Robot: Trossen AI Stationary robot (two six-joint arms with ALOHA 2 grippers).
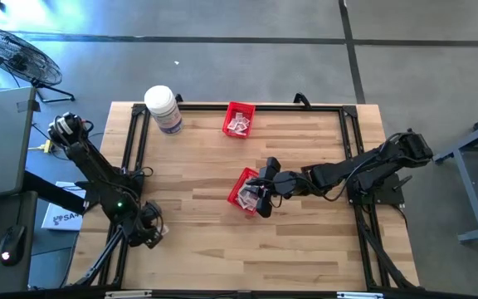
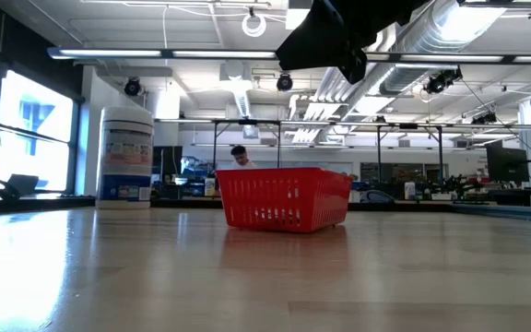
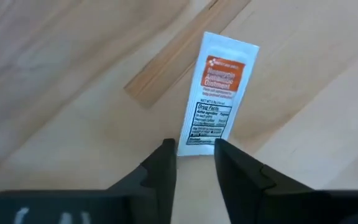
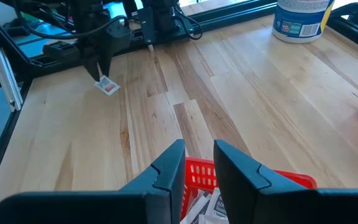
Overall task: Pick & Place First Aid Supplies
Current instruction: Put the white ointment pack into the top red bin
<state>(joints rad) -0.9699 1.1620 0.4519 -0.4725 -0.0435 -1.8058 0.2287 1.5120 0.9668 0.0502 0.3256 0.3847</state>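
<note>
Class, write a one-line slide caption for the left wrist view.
Left gripper closes on the end of a white packet on the wooden table.

The left arm is bent low at the front left part of the table. The left gripper (image 1: pixel 149 233) is pointed down, and its 2 fingers (image 3: pixel 164 163) are closing on the end of a small packet (image 3: pixel 219 94). The right arm is stretched from the right side toward the middle of the table. The right gripper (image 1: pixel 261 196) is held above a red basket (image 1: pixel 241 193), with a small gap left between its 2 fingers (image 4: pixel 170 163).
</note>
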